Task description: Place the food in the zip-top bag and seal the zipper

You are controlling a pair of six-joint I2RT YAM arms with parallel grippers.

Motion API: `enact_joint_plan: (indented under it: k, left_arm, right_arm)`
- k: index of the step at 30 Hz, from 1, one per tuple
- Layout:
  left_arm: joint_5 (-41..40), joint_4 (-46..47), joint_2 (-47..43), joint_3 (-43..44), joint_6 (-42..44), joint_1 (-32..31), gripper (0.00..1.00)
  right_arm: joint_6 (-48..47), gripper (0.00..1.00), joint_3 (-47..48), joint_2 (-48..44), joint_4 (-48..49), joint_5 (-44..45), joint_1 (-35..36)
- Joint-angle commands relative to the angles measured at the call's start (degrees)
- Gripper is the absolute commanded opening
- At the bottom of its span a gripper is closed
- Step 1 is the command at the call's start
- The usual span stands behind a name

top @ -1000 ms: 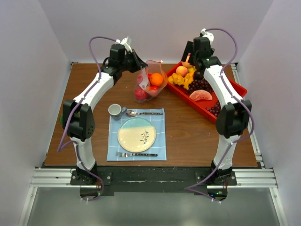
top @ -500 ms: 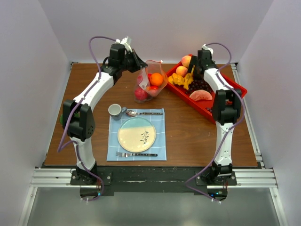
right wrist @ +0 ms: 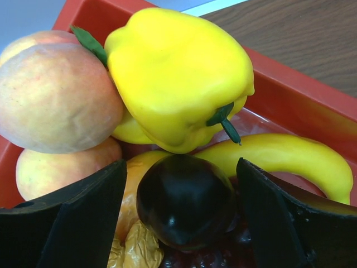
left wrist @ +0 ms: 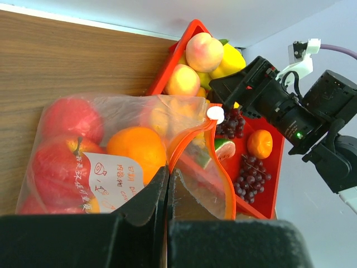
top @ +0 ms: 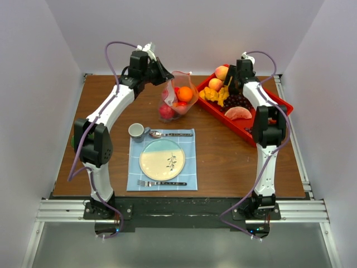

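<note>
While your left gripper (left wrist: 167,187) is clamped on the zip-top bag (left wrist: 83,145) at far centre, your right gripper (right wrist: 181,164) has its fingers apart around a dark purple fruit (right wrist: 184,206) in the red tray (right wrist: 312,84), far right. If you close off-centre, that glossy round fruit may squirt out and nudge the yellow pepper (right wrist: 178,72).

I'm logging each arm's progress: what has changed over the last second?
The right gripper swung down to the far end of the red tray. It now sits open around a dark round fruit and has not closed on it. The left gripper stayed shut on the mouth of the zip-top bag, which has not moved.
</note>
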Motion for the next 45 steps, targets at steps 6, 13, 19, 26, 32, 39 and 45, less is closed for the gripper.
enact_joint_plan:
  k: [6,13,19,26,32,39,45]
  left_arm:
    - [-0.34,0.47,-0.87,2.13,1.49,0.64,0.00]
    - [0.10,0.73,-0.70,2.13,1.31,0.64,0.00]
    - [0.02,1.08,-0.96,1.43,1.57,0.64,0.00]
    - [0.28,1.87,-0.35,1.34,1.40,0.64,0.00]
    - [1.07,3.45,0.36,1.34,0.61,0.64,0.00]
    - [0.55,3.20,0.09,0.55,1.57,0.64,0.00]
    - [0.72,3.98,0.18,-0.41,1.40,0.81,0.00]
  right_arm:
    - [0.83,0.88,2.04,0.60,-0.93,-0.69,-0.07]
    - [0.83,0.84,2.91,1.21,-2.51,-0.60,-0.16]
    - [1.44,0.77,3.44,2.36,-3.74,-1.13,-0.08]
    - [2.85,0.38,5.29,-0.45,-5.41,0.54,0.19]
    - [3.99,0.30,3.36,-8.09,-8.13,2.39,1.24]
    - [5.57,0.27,-2.96,-22.76,-12.79,2.48,6.59]
    - [7.33,0.29,-5.69,-31.90,-14.90,1.60,19.07]
